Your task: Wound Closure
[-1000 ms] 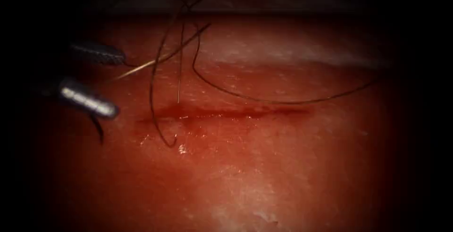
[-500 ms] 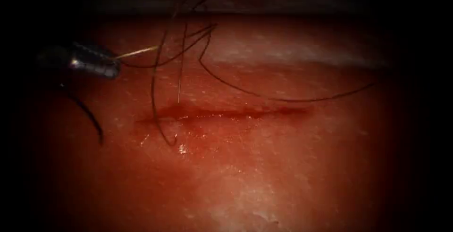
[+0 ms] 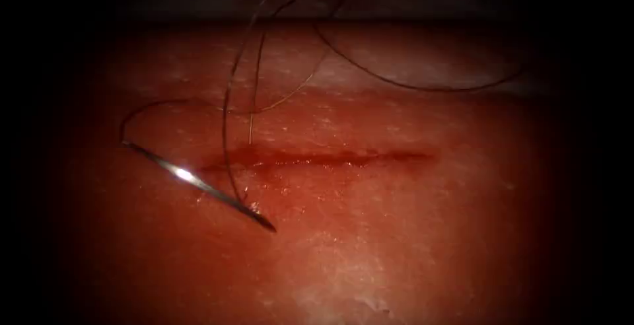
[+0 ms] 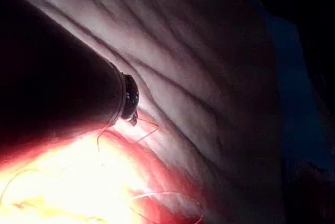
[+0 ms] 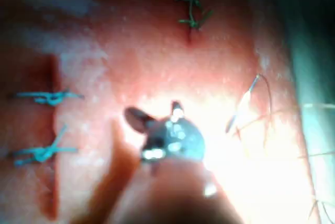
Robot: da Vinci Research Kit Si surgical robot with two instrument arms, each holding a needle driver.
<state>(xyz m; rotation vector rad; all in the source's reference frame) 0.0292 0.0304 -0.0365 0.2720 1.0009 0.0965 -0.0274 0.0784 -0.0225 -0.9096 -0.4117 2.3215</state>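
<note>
The curved needle (image 3: 195, 183) lies loose on the tissue (image 3: 396, 246), and no tool holds it. It slants across the left end of the cut (image 3: 317, 158), with its tip below the cut and not driven in. Dark thread (image 3: 228, 107) runs from its tail, arcs upward and loops over the cut's left part. The left tool's (image 4: 130, 98) wrist hangs over the tissue with thread (image 4: 149, 127) beside it. The right tool (image 5: 157, 113) hovers above the tissue with its jaws spread and empty, and the needle (image 5: 239, 110) lies apart from it.
Red fluid wets the cut and the tissue just below it. A long strand of thread (image 3: 409, 86) sweeps over the far tissue to the right. Three tied teal stitches (image 5: 47, 97) (image 5: 42, 152) (image 5: 192, 9) sit elsewhere on the tissue.
The left tool, at the left edge with the needle by its jaws, has gone from the endoscope view. The needle now lies on the tissue. The long strand has shifted farther back.
</note>
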